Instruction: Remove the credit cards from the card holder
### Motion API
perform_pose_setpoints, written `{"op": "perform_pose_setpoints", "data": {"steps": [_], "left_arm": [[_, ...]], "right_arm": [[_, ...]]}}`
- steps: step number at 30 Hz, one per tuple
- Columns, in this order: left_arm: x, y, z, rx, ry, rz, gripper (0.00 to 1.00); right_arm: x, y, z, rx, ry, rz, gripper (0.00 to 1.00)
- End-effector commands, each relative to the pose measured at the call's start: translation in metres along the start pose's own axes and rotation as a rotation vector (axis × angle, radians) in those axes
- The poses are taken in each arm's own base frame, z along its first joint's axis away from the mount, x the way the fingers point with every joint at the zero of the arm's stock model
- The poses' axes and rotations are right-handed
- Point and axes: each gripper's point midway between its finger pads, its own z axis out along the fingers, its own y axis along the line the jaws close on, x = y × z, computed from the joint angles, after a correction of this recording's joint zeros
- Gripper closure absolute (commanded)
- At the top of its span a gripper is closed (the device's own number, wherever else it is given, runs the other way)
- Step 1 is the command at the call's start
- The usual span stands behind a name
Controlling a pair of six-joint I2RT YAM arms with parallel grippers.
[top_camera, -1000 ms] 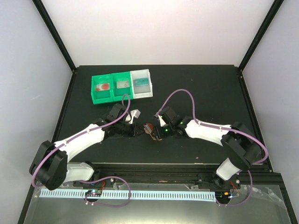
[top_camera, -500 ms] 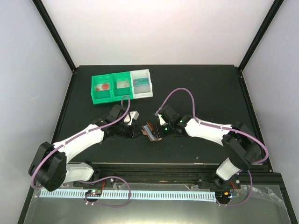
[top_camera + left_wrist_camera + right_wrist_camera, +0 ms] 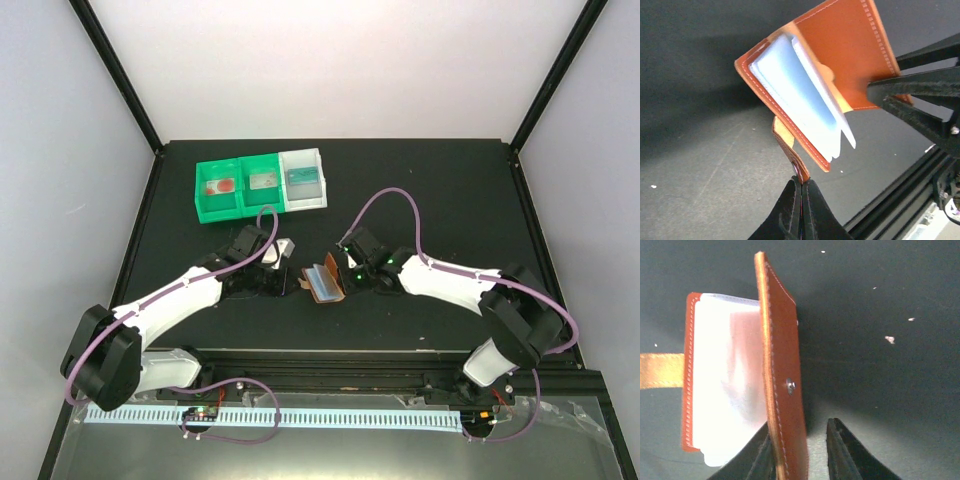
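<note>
1. Near zone. Both arms reach in from the near edge of the matte black worktop (image 3: 430, 190) and meet near its centre.

2. Left hand (image 3: 801, 182). The fingers are pressed together on the end of the narrow tan leather closure tab (image 3: 787, 150). This anchors the small flat brown leather card holder (image 3: 850, 55).

3. Card holder. It stands open like a book between the two hands, with the left hand just to its left and the right hand just to its right. Whether its lower edge rests on the worktop cannot be told.

4. Right hand (image 3: 800, 424). The fingers stand apart and straddle the stitched brown front cover (image 3: 782, 365). One finger lies against the cover and a gap shows at the other, so the cover is not clamped.

5. Credit cards. The thin pale whitish plastic credit cards (image 3: 735, 375) sit as a stack in clear sleeves on the back panel. Single cards cannot be told apart.

6. Governing relation. The long axis of the stack runs parallel to the cover, roughly in line with the right hand's reach. Its free short edge overhangs the holder at the end facing that hand. The right hand is judged the nearer and the only free one. It would have to shift sideways past the cover, toward the left arm.

7. Far zone. The green plastic bins (image 3: 235, 185) and the white bin (image 3: 303, 178) stand well apart from the holder, at the far left.
</note>
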Motion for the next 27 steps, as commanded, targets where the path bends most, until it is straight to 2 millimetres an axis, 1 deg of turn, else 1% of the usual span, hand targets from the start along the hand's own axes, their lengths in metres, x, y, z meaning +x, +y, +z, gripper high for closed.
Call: {"op": "perform_pose_setpoints", "data": {"steps": [1,5,9,13,17,19,24,27], "left_arm": [[-0.007,0.014,-0.007,-0.089,-0.038,0.008,0.98],[-0.006,0.025,-0.009,-0.126,-0.041,-0.017,0.99],[-0.002,0.039,-0.011,-0.16,-0.035,-0.059,0.99],[0.003,0.05,-0.013,-0.171,-0.04,-0.1,0.98],[0.007,0.055,-0.016,-0.165,-0.039,-0.122,0.97],[0.007,0.054,-0.018,-0.152,-0.051,-0.129,0.9],[-0.001,0.043,-0.025,-0.099,-0.101,-0.127,0.65],[-0.008,0.035,-0.027,-0.058,-0.13,-0.119,0.58]], "right_arm": [[0.004,-0.013,-0.002,0.066,-0.013,0.01,0.78],[0.008,-0.017,0.001,0.075,-0.006,0.017,0.91],[0.013,-0.018,0.0,0.07,-0.012,0.033,0.94],[0.022,-0.021,0.002,0.061,-0.002,0.05,0.95],[0.029,-0.013,0.005,-0.002,0.002,0.063,0.95],[0.032,-0.009,0.007,-0.038,0.002,0.07,0.96],[0.038,-0.007,0.013,-0.068,0.007,0.102,0.96],[0.04,-0.007,0.015,-0.077,0.007,0.109,0.96]]}}
